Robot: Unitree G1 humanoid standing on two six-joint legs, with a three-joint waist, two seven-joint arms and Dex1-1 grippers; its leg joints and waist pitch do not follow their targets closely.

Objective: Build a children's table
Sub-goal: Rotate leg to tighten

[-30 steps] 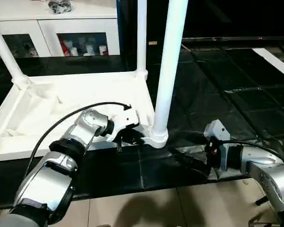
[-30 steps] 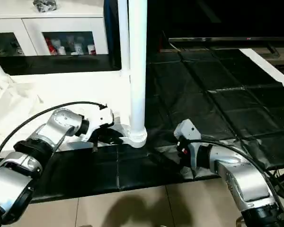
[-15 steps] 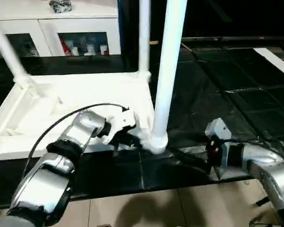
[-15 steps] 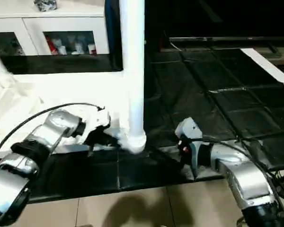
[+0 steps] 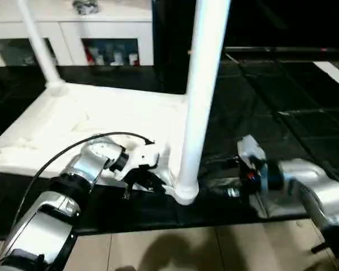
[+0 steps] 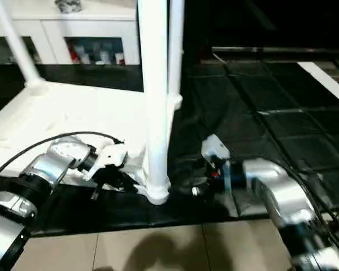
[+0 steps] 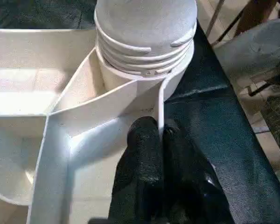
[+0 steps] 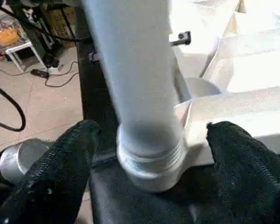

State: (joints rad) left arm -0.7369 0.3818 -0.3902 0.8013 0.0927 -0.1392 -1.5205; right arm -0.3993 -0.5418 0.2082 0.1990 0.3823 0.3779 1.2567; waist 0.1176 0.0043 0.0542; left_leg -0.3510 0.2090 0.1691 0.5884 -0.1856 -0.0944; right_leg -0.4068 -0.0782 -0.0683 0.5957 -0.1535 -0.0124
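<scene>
Tabletop (image 5: 73, 121) is laid underside up on the black mat (image 5: 254, 121). A leg (image 5: 200, 96) is stood upright in the near corner socket (image 5: 185, 191); two more legs are seen at the far corners.

Left gripper (image 7: 157, 135) is clenched on the thin rim wall just beside that socket (probably to steady the tabletop while the leg is worked).

Right gripper (image 8: 147, 135) is spread wide, its fingers (image 8: 70, 154) aimed at the leg's base, not touching it; a grasp for twisting or pressing home seems intended.

A white glass-door cabinet (image 5: 73, 34) stands behind the black floor mats (image 5: 282, 107)
</scene>
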